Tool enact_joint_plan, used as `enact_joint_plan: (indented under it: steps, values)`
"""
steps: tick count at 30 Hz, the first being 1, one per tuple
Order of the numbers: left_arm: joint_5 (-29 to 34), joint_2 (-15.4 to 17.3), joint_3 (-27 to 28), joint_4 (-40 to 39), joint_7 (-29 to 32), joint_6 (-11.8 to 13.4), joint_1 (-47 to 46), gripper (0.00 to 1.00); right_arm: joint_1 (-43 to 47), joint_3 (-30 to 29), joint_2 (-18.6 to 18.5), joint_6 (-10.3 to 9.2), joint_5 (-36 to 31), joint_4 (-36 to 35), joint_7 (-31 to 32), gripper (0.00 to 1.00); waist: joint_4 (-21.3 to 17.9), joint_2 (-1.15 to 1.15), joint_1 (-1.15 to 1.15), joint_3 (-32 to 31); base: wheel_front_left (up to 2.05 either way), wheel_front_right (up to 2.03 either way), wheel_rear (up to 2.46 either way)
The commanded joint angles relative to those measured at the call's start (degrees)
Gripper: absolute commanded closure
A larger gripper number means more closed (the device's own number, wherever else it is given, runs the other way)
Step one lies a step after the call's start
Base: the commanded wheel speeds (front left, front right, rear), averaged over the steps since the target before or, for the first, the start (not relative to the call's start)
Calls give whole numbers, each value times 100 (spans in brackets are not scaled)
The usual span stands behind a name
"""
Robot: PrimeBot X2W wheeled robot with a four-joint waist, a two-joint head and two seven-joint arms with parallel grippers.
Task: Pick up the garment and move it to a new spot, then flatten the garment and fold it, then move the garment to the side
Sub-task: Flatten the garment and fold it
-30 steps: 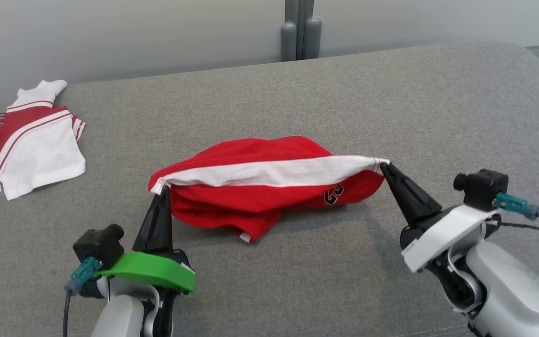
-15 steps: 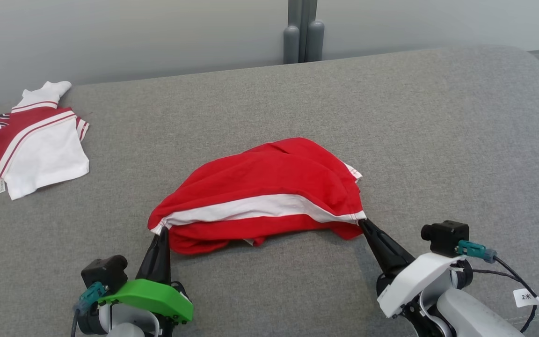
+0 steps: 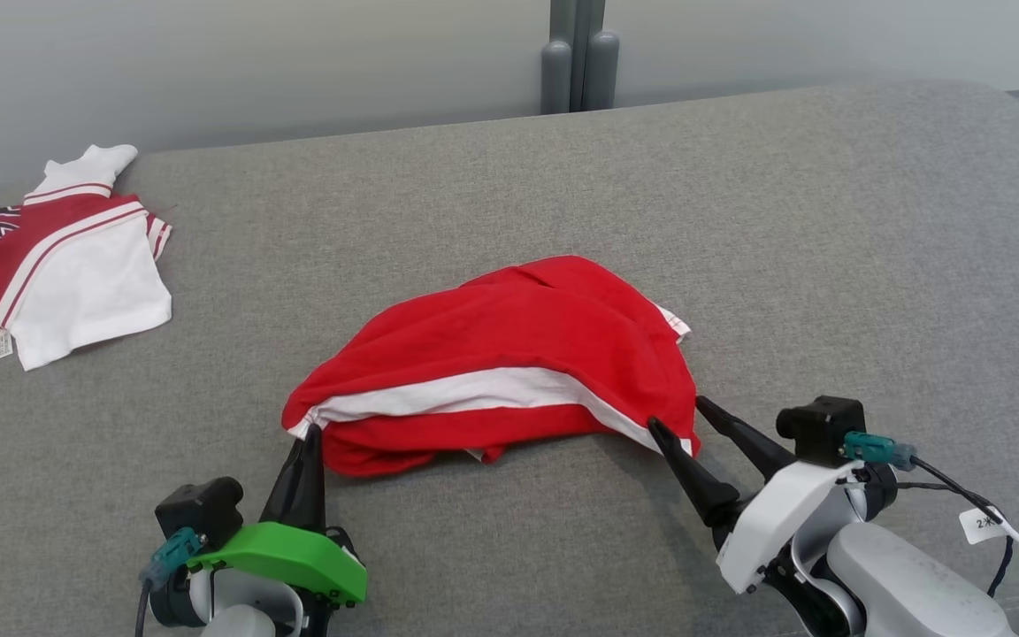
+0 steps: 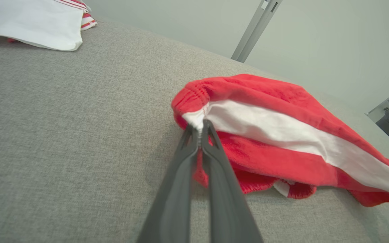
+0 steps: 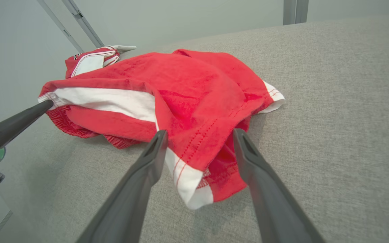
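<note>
Left tool [image 3: 306,433] is pressed together on the white end of the red garment [image 3: 509,345], pinching the corner where the white band [image 3: 465,394] meets the gathered red hem. From the left wrist view, the fingers [image 4: 211,158] meet tight on that corner with cloth between their tips. Well off to this tool's left, at the far edge of the grey cushion [image 3: 828,221], lies a second red-and-white garment [image 3: 76,265], apart from the job in hand.

Between the two tools the red garment sits on the cushion in a loose hump, the band running from one tool across to the other and more red cloth bunched under and behind it.

Right tool [image 3: 676,412] has its fingers wide apart. The other corner of the garment droops between them, and from the right wrist view it is gripped by neither.

I'd say the garment is set down at its spot but is far from flat. Smoothing it out, folding it and moving it aside all look undone.

Plenty is hard to read. The heap hides its own underside, so I cannot tell what sort of garment it is or how its layers lie. Whether the right tool's fingers brush the cloth is unclear. Both arms run off the bottom of the head view.
</note>
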Motion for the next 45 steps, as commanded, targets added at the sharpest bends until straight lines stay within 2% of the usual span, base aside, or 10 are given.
enact_joint_plan:
  steps: [1, 2, 5, 9, 18, 29, 30, 32, 36, 45]
  values:
    - [-52, 17, -8, -18, -2, 17, -97, 100, -78, 64, -13, 2, -24, 34, 56, 0, 22, 0, 0, 11, 0, 0, 0]
    - [-54, 17, -12, -19, -3, 18, -95, 100, -99, 104, -15, 2, -23, 55, 88, 0, 33, 0, 0, 16, 0, 0, 0]
    - [-60, 17, -23, -20, -2, 19, -109, 100, -127, 183, 15, 1, 53, 142, 170, 21, 68, 0, 0, 28, 0, 0, 0]
    - [-70, 17, -43, -30, -3, 23, -136, 100, -38, 284, -11, 2, 111, 202, 171, 0, 110, 0, 0, 44, 0, 0, 0]
    - [-94, 17, -26, -60, -2, 32, -145, 100, 146, 587, -42, 1, -88, 265, 89, 0, 100, 0, 0, 91, 0, 0, 0]
    - [-89, 17, -25, -13, -2, 25, -203, 100, -204, 794, 297, 2, -1253, 917, -138, 0, 76, 0, 0, 153, 0, 0, 0]
    - [-88, 17, -27, -6, -3, 22, -208, 100, -229, 784, 353, 1, -1307, 998, -154, 5, 84, 0, 0, 155, 0, 0, 0]
    - [-87, 17, -35, 9, -3, 18, -219, 100, -284, 772, 450, 1, -1448, 1128, -174, 51, 102, 0, 0, 158, 0, 0, 0]
    - [-90, 17, -45, 34, -2, 13, -234, 100, -331, 605, 573, 1, -1604, 1252, -209, 100, 134, 0, 0, 150, 0, 0, 0]
    - [-114, 17, 70, -171, -3, 2, -201, 100, 211, -720, 474, 1, -1800, -139, -202, 100, 32, 0, 0, 64, 0, 0, 0]
